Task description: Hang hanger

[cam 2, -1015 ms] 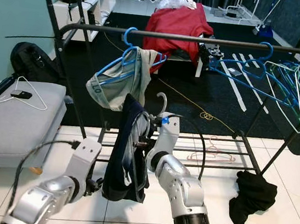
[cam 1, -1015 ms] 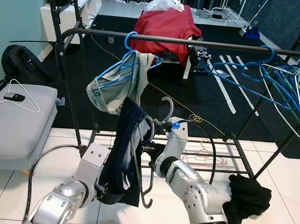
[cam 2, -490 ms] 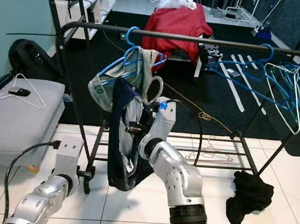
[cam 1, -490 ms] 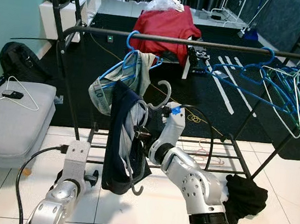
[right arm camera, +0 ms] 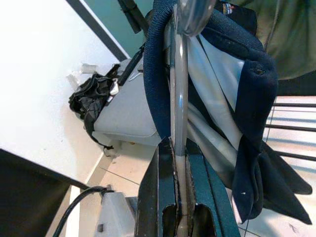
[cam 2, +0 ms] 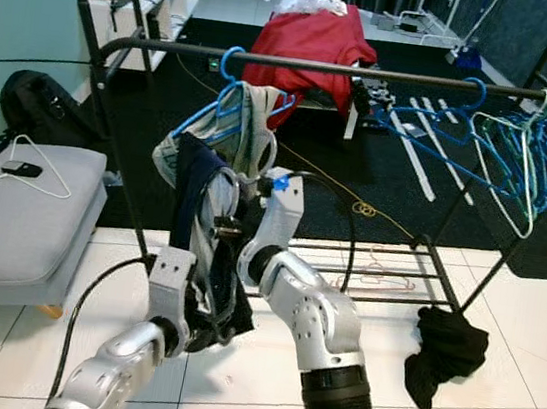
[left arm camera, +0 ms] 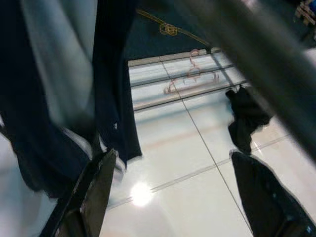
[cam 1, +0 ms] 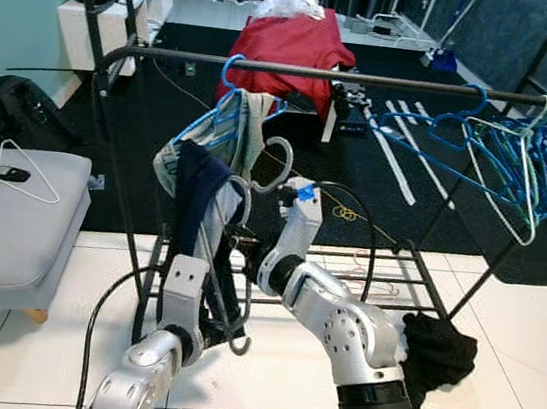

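Hanger [cam 1: 278,157], grey metal with its hook curling upward, carries a dark navy garment [cam 1: 196,215] and sits just below the black rail [cam 1: 371,79] of the clothes rack, beside a blue hanger [cam 1: 228,108] draped with pale cloth. Gripped low on its wire by the right gripper [cam 1: 240,243], silver arm reaching up from below. Left gripper [cam 1: 201,308] raised beneath the garment's hem, above the white tiled floor [cam 1: 22,353]. More blue hangers [cam 1: 523,147] bunched at the rail's far right; black cloth heap [cam 1: 436,352] on the floor by the rack's foot; grey ottoman [cam 1: 4,225] with a white wire hanger on it at left.

Seen from the left wrist: two black fingers [left arm camera: 94,190] spread wide with nothing between them, jaws released, dark garment hanging close by.

Seen from the right wrist: jaws clenched on the hanger's metal wire [right arm camera: 178,123], navy garment folded over it.
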Robot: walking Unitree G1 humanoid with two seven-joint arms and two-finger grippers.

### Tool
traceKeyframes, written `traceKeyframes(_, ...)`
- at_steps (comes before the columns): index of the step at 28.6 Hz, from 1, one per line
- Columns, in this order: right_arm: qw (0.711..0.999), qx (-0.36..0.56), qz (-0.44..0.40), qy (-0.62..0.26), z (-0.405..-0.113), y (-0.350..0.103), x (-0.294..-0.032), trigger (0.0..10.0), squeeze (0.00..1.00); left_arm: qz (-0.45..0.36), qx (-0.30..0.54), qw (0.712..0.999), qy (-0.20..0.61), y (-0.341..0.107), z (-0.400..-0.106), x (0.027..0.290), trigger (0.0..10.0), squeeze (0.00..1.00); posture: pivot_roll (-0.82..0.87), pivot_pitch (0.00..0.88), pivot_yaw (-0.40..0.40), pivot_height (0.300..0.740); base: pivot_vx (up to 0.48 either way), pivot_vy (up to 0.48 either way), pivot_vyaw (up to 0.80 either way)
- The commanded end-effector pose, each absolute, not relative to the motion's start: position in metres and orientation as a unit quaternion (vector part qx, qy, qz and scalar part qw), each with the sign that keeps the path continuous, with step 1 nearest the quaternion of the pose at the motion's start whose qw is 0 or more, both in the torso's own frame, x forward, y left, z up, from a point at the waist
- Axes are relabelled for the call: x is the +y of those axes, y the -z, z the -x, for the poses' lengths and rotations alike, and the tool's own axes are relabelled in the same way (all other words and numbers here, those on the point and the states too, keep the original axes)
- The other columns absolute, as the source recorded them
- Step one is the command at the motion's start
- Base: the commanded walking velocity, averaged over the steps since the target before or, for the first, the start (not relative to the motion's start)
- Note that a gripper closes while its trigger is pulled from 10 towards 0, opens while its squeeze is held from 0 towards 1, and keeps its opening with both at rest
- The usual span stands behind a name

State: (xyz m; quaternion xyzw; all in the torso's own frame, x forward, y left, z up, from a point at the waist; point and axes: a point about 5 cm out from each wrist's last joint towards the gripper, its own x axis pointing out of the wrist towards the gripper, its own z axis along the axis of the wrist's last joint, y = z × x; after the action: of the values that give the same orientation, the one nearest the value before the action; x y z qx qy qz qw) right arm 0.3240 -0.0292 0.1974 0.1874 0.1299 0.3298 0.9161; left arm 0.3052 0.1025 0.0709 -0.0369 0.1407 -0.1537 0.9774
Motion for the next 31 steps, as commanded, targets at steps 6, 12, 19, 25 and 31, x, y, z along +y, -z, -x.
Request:
traceKeyframes(6, 0.908, 0.103, -0.197, -0.356, -0.321, -0.217, -0.02, 10.0, 0.0, -0.004, 0.142, 0.985, 0.094, -0.064, -0.31, 0.117, 10.0, 0.0, 0.03, 0.122, -0.011, 0.74, 0.0, 0.0, 0.0)
traceKeyframes(12, 0.905, 0.099, -0.201, -0.361, -0.32, -0.221, -0.017, 10.0, 0.0, -0.019, 0.12, 0.992, 0.03, -0.065, -0.314, 0.133, 10.0, 0.0, 0.03, 0.121, -0.01, 0.74, 0.0, 0.0, 0.0)
traceKeyframes(19, 0.902, 0.096, -0.204, -0.369, -0.319, -0.225, -0.015, 10.0, 0.0, -0.022, 0.133, 0.991, -0.026, -0.055, -0.317, 0.152, 10.0, 0.0, 0.03, 0.117, -0.011, 0.74, 0.0, 0.0, 0.0)
traceKeyframes(25, 0.9, 0.094, -0.209, -0.371, -0.318, -0.228, -0.014, 10.0, 0.0, 0.005, 0.171, 0.984, -0.049, -0.042, -0.316, 0.154, 10.0, 0.0, 0.02, 0.113, -0.005, 0.74, 0.0, 0.0, 0.0)
traceKeyframes(31, 0.899, 0.093, -0.211, -0.372, -0.317, -0.229, -0.014, 10.0, 0.0, 0.034, 0.176, 0.983, -0.034, -0.039, -0.315, 0.149, 10.0, 0.0, 0.01, 0.112, -0.003, 0.74, 0.0, 0.0, 0.0)
